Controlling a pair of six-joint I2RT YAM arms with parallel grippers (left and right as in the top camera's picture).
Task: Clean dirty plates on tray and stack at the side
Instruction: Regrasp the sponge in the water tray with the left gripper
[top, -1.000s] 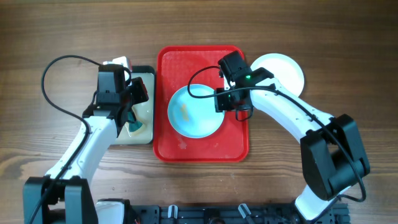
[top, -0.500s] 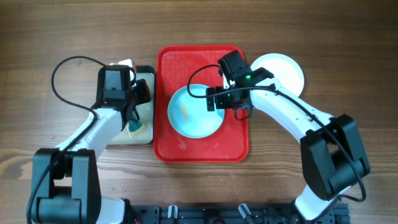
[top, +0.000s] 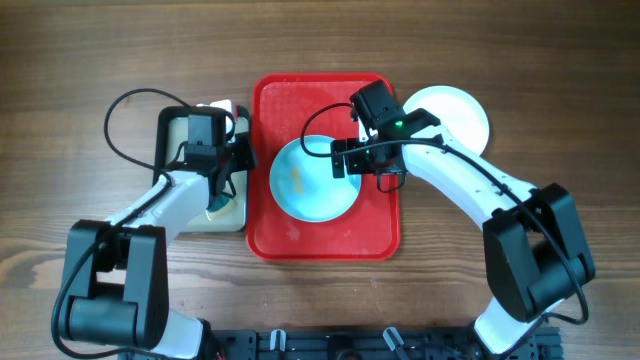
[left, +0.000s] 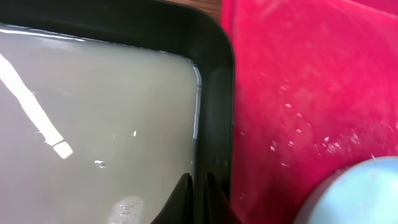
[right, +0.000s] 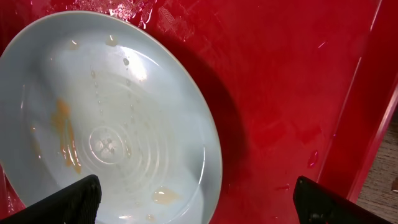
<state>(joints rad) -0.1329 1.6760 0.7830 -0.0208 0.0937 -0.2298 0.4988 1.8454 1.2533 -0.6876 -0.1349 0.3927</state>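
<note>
A pale blue plate (top: 313, 180) with orange smears lies on the red tray (top: 300, 100). A clean white plate (top: 455, 115) sits on the table right of the tray. My right gripper (top: 356, 160) hangs open over the dirty plate's right rim. In the right wrist view the plate (right: 112, 118) fills the left side on the tray (right: 280, 74), and the right gripper (right: 199, 205) has its fingers wide apart across the rim. My left gripper (top: 238, 160) is shut with nothing visible in it. The left gripper (left: 198, 193) is at the basin's right rim, beside the tray (left: 298, 93).
A black-rimmed basin (top: 175, 135) of cloudy water stands left of the tray, its rim (left: 211, 74) touching the tray's edge. A teal object (top: 217, 207) lies in the basin's near end. Brown wooden table surrounds everything.
My left gripper moved down and slightly right at the basin's right rim, staying shut. The right gripper opened wide over the plate's right rim.
</note>
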